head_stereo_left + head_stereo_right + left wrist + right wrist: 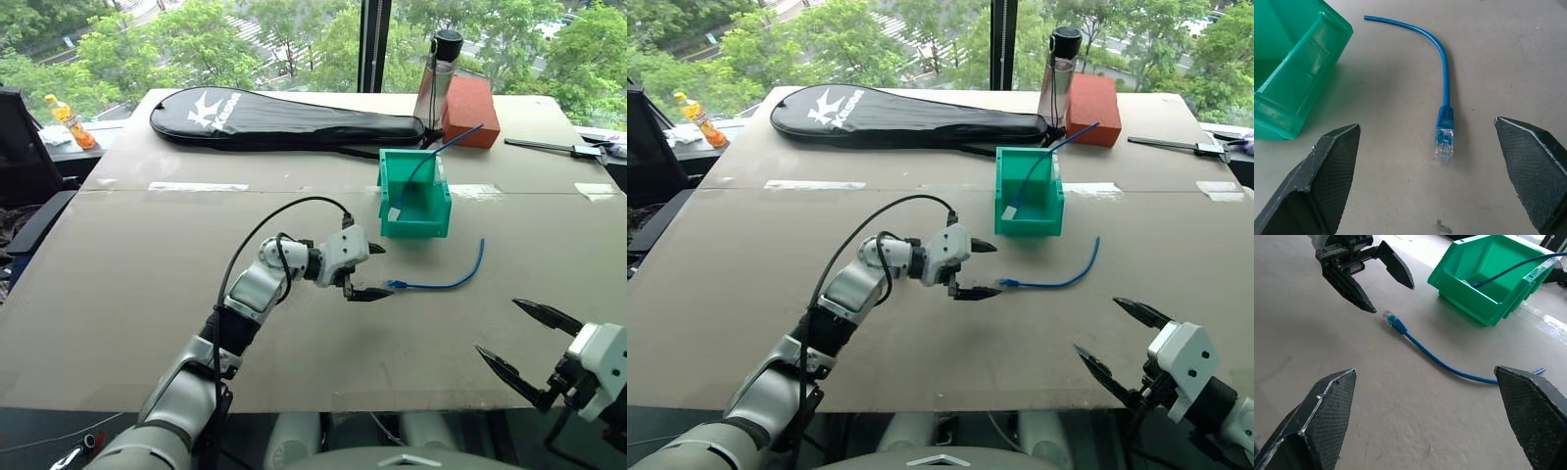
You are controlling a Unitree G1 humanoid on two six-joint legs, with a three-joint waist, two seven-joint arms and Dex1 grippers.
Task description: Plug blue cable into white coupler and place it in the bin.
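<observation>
The blue cable (446, 284) lies curved on the tan table, just in front of the teal-green bin (416, 227). Its clear plug (1444, 145) points toward my left gripper (385, 270). That gripper is open and level with the plug, one finger on each side of it, not touching. My right gripper (497, 326) hangs open near the table's front right edge, apart from the cable's far end. Inside the bin leans a straighter blue cable (431, 159) ending in a white block (395, 212). The white coupler is that block.
A black racket bag (284, 117) lies along the back of the table. A dark-capped bottle (438, 83) and a red-brown block (470, 110) stand behind the bin. A black tool (549, 147) lies at the far right, and an orange bottle (69, 119) sits off the table at left.
</observation>
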